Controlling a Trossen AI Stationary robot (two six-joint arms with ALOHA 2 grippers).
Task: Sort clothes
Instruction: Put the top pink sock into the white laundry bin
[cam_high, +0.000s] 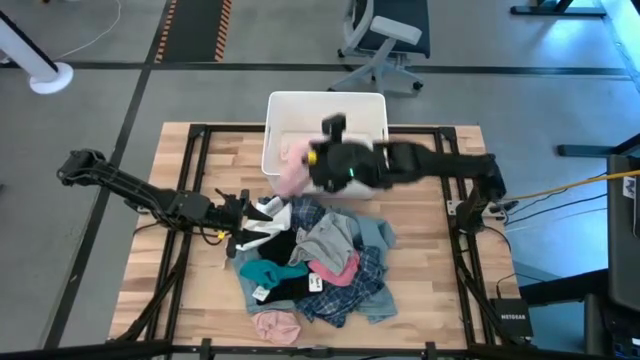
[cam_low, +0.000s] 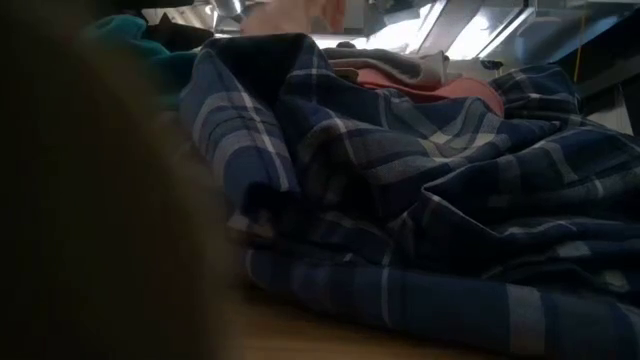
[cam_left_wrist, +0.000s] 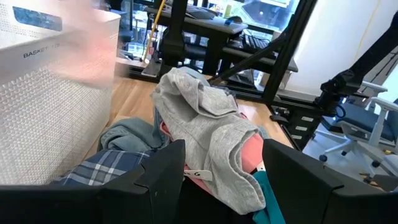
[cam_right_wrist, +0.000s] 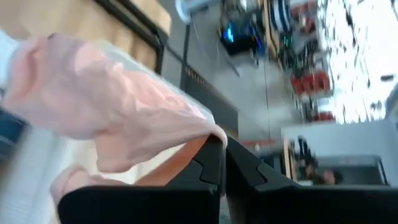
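The right gripper (cam_high: 312, 168) is clamped shut on a pale pink garment (cam_high: 293, 172), holding it at the white bin's (cam_high: 325, 103) near rim, likely to drop it in. The left gripper (cam_high: 243, 222) waits open beside the heap of clothes (cam_high: 315, 262) on the worktop (cam_high: 420, 280). One bin, one heap, one pink piece lying apart (cam_high: 275, 324).

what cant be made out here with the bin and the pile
- Inside of the white bin: high view, the right gripper and its pink garment cover part of it.
- Clothes lower in the pile: buried under top pieces.
- Low view: the plaid shirt fills the frame, hiding both arms.
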